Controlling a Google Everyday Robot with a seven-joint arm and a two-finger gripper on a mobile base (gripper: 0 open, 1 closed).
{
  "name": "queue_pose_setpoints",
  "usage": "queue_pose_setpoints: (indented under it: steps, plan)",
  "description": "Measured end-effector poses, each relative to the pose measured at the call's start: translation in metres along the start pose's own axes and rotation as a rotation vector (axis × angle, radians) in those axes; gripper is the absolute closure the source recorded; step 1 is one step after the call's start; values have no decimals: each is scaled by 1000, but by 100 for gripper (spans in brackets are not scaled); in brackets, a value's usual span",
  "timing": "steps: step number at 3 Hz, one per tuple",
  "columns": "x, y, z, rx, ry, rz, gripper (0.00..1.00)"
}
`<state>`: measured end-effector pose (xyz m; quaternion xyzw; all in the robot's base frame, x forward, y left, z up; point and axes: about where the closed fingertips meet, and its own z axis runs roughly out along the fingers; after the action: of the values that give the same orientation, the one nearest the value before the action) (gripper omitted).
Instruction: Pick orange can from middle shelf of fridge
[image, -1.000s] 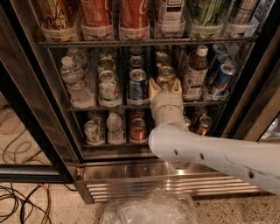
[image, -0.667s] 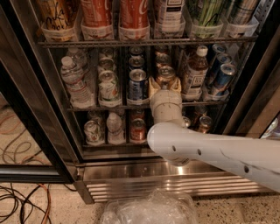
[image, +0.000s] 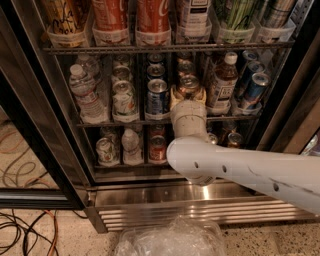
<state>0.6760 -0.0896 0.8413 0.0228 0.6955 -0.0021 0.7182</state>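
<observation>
The step in hand was the grasp itself: the gripper was inside the fridge, at the front edge of the middle shelf and a little right of its centre, set around the orange can. The can stood upright at the shelf's front, between a blue can on its left and a brown bottle on its right, both just beside it. Only its top and upper body showed above the wrist. Whether the gripper had closed on the can or merely sat around it could not be told. The white arm ran in from the lower right edge and bent up to the shelf. By my reading, the next move called for a firm hold first, then a small lift to clear the shelf's front holder and a straight pull outward, keeping away from the neighbours on both sides, since a sideways drift could tip one. Against the frame a second earlier, the gripper and can were in the same place, with the can not lifted, while the arm's elbow had shifted slightly left and up
</observation>
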Motion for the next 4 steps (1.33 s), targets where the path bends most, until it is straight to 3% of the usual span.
queue_pose_setpoints:
  steps: [1,2,3,4]
  plan:
    - [0,0,0,0,0,0,79]
    - [-15,-2,-7,-15,-40,19,99]
    - [-24,-4,-13,-27,-60,30,100]
    - [-38,-9,-26,-71,-67,72,100]
